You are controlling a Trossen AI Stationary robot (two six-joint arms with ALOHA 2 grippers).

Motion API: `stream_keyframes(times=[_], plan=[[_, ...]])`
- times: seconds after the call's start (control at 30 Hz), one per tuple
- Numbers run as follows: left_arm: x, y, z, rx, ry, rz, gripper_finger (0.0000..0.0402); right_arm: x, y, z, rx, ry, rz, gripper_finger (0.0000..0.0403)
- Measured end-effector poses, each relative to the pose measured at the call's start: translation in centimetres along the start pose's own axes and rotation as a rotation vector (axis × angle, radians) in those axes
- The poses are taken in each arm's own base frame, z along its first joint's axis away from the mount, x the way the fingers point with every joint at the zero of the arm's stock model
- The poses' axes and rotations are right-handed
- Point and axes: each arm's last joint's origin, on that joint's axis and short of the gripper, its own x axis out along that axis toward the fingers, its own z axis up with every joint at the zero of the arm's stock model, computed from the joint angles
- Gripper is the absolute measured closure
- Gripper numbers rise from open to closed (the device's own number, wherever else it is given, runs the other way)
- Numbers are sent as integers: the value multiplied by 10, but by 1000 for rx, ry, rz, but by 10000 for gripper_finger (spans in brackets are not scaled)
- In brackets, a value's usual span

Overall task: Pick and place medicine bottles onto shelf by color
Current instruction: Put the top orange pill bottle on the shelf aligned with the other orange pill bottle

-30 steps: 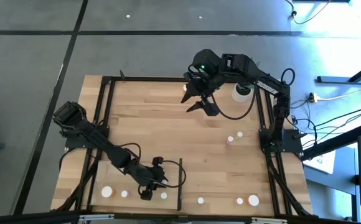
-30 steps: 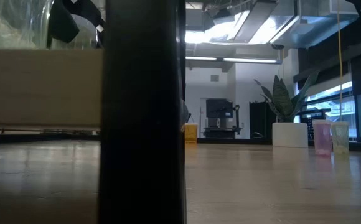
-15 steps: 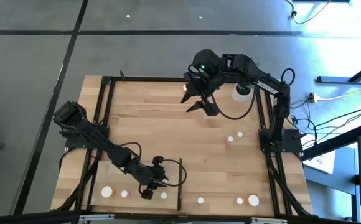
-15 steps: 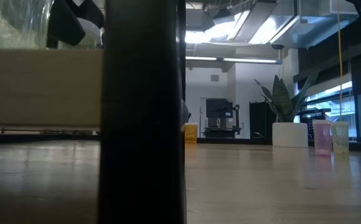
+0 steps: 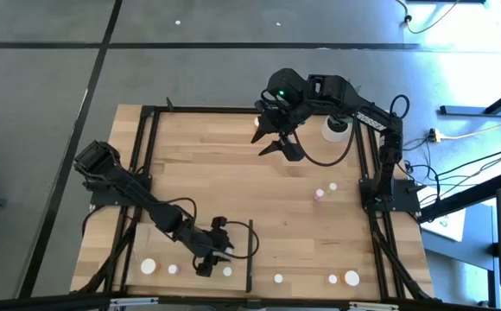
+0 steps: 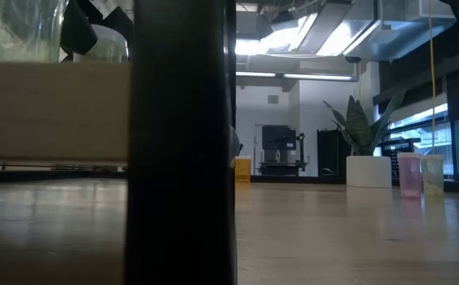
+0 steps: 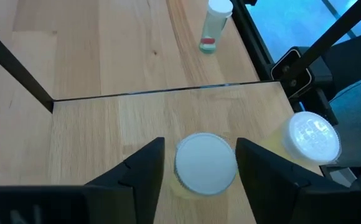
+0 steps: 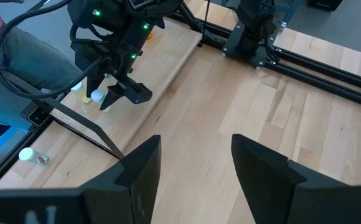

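The shelf [image 5: 190, 259] is a pale wood panel at the table's near left, with a black upright strip [image 5: 250, 255] along its right end. Four white-capped medicine bottles [image 5: 149, 266] [image 5: 173, 269] [image 5: 227, 271] stand on it. My left gripper [image 7: 200, 171] is low over the shelf and open. Its fingers stand on either side of a yellowish bottle [image 7: 205, 163], with a gap showing beside the cap. That bottle stands on its base on the shelf. My right gripper [image 5: 276, 142] hangs open and empty high over the table's far middle.
More bottles stand on the table: an orange one [image 5: 256, 121] at the far edge, a pink [image 5: 320, 193] and a green one [image 5: 332, 185] at the right, and three [image 5: 278, 278] [image 5: 332, 279] [image 5: 351, 277] along the near edge. A white plant pot [image 5: 337, 128] stands far right.
In the low view my left gripper's fingers have drawn a little apart on the shelf, and the pale bottle now shows between them. Neither arm has shifted place.
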Motion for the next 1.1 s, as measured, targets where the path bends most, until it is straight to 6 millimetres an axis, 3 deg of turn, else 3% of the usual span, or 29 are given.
stream_keyframes(times=[0.37, 0.63, 0.93, 1.1], plan=[[0, 0, 1, -1, -5, -2, 148, 0, 0, 0, 0, 0, 0, 205], [-13, -2, 9, 3, -47, -22, 137, 0, 0, 0, 0, 0, 0, 205], [-52, 3, 30, 18, -136, -20, 136, 0, 0, 0, 0, 0, 0, 205], [-81, 20, 35, 11, -140, 121, 137, 0, 0, 0, 0, 0, 0, 205]])
